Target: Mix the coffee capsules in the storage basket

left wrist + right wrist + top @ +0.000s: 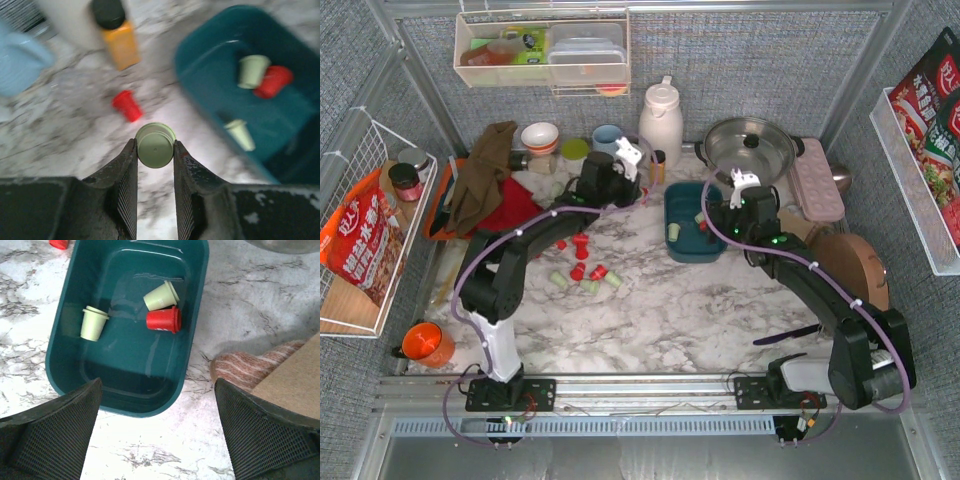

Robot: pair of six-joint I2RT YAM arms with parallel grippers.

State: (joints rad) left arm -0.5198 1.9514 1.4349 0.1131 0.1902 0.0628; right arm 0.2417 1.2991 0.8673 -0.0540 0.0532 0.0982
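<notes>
The dark teal storage basket (692, 245) stands at the table's middle right. It holds two mint green capsules (93, 323) (161, 295) and one red capsule (163, 319). Several red and green capsules (582, 268) lie loose on the marble left of it. My left gripper (155, 150) is shut on a mint green capsule (155, 145) and holds it above the table, left of the basket (210, 65); a red capsule (127, 105) lies just beyond. My right gripper (157, 390) is open and empty over the basket's near right corner (170, 397).
An orange bottle with a black cap (117, 37), a blue cup (20, 60) and a white jug (661, 120) stand behind the left gripper. A steel pot (752, 148) sits behind the basket. A striped cloth (250, 367) and a brown board (295, 380) lie to its right.
</notes>
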